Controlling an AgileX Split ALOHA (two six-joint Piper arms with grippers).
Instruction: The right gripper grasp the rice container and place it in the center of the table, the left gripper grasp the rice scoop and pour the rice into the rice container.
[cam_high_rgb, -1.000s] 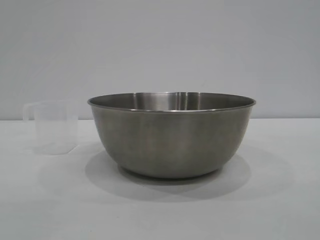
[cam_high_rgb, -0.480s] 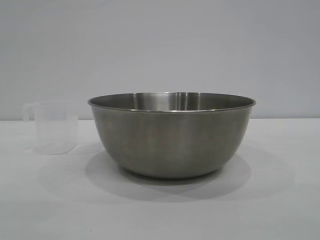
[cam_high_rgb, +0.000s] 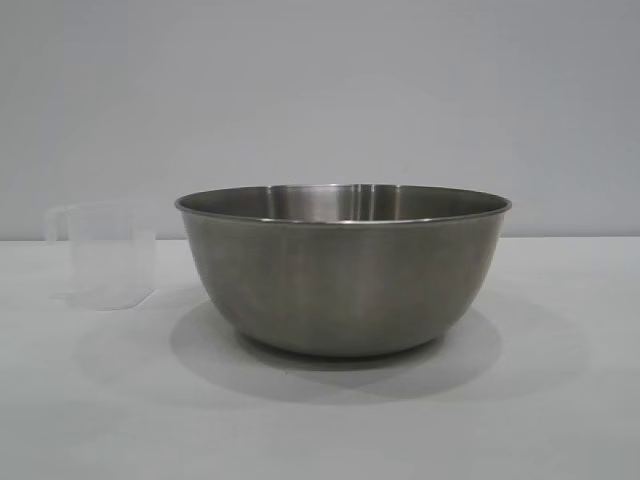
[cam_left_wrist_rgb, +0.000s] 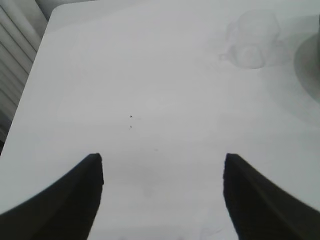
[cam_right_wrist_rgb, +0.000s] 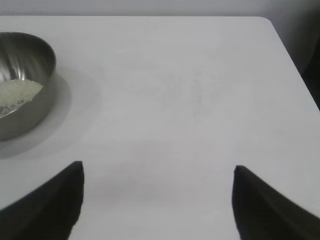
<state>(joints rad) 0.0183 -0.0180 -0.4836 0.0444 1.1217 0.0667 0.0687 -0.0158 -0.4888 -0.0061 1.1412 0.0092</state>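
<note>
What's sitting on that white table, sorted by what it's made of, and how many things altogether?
Metal: 1, the rice container, with rice inside it.
Clear plastic: 1, the rice scoop, standing beside the bowl on the table.
Total: 2 things, plus the rice.

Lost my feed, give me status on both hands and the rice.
Left hand open, empty, short of rice scoop. Right hand open, empty, off rice container. Rice already in container. Table between them unobstructed.
</note>
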